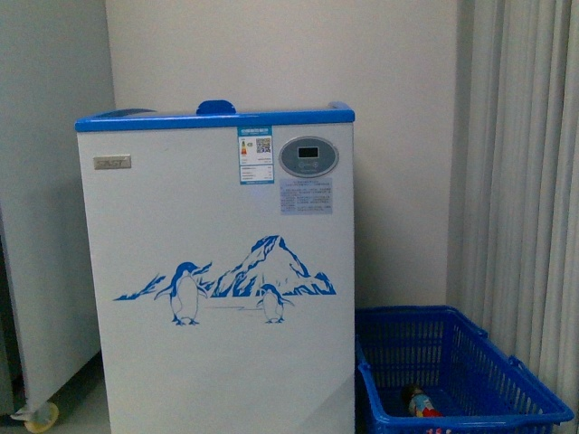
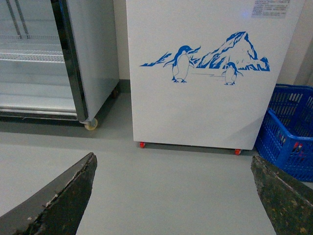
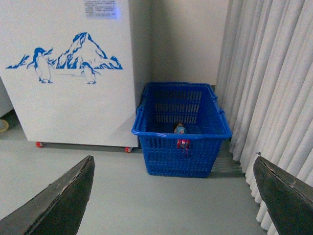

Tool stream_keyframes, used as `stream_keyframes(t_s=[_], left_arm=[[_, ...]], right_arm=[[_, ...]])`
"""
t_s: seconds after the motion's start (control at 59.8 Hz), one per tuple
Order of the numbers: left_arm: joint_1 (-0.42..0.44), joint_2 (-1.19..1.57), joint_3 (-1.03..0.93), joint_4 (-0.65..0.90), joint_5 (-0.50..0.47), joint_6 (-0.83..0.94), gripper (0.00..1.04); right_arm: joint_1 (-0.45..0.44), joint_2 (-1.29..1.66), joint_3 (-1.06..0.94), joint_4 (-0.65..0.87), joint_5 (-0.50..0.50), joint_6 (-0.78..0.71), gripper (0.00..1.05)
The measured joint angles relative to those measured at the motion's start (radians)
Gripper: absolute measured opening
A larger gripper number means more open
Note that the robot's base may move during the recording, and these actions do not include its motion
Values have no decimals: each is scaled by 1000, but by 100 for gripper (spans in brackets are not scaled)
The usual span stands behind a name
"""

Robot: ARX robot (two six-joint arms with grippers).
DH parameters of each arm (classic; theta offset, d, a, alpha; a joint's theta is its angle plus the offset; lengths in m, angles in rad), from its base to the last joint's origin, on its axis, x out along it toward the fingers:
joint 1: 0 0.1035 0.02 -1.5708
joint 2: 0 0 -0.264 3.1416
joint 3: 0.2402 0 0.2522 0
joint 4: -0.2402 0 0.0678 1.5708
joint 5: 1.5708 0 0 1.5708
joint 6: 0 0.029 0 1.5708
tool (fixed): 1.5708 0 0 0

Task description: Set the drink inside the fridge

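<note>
The fridge (image 1: 217, 271) fills the left and centre of the front view, where neither arm is seen. The drink (image 1: 419, 401) is found at the lower right, low inside the blue basket (image 1: 479, 366) on the floor just beside the fridge; whether it lies flat or leans cannot be told. The left gripper (image 2: 173, 196) and the right gripper (image 3: 173, 196) are both empty, the jaws of each spread wide. Several risks are judged from here. Only the blue rim (image 1: 271, 117) of the fridge's high top is seen, edge-on, so it cannot be told whether the lid is open; a bottle brought to a closed lid would be knocked against it. The drink is sunk between tall mesh walls, so a finger could be caught on the basket's edge, or the light basket dragged. A smooth round bottle could be rolled aside or squeezed out of a shallow grip. The curtain (image 1: 525, 181) at the right edge hangs close and could be snagged. The fridge is a smooth white box printed with blue penguins. The basket is a rigid plastic lattice, flared upward. The curtain is soft, pale and pleated. The fingers (image 2: 58, 200) are dark, wedge-shaped and scuffed.
</note>
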Motion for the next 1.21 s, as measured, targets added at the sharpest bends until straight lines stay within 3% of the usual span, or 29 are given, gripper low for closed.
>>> stream_keyframes(t_s=[1.205], left_arm=[[0, 0, 0, 0, 0, 0, 97]], right_arm=[[0, 0, 0, 0, 0, 0, 97]])
